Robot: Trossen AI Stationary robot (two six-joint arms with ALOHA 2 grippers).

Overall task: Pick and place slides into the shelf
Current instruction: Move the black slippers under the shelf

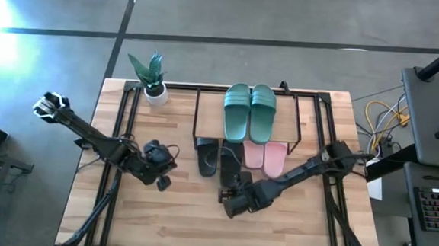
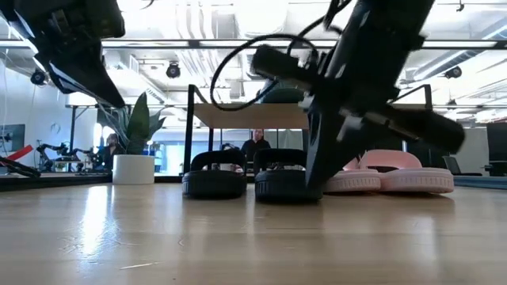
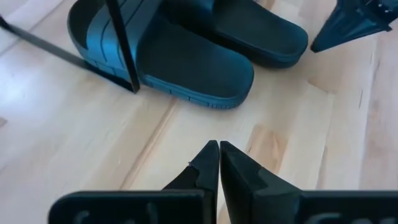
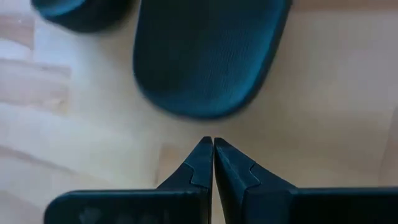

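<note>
The right end effector [image 1: 228,202] hangs pinched shut and empty just off the heel of a black slide [image 1: 228,168], probably lining up behind it. The left end effector [image 1: 162,182], likewise shut on nothing, waits near the other black slide [image 1: 206,156]. Both are matte, ribbed rubber with rounded heels, lying on the pale wooden bench [image 1: 198,228]. The green pair [image 1: 249,112] sits on the shelf [image 1: 208,112] top board, the pink pair [image 1: 265,157] below, half under it.
</note>
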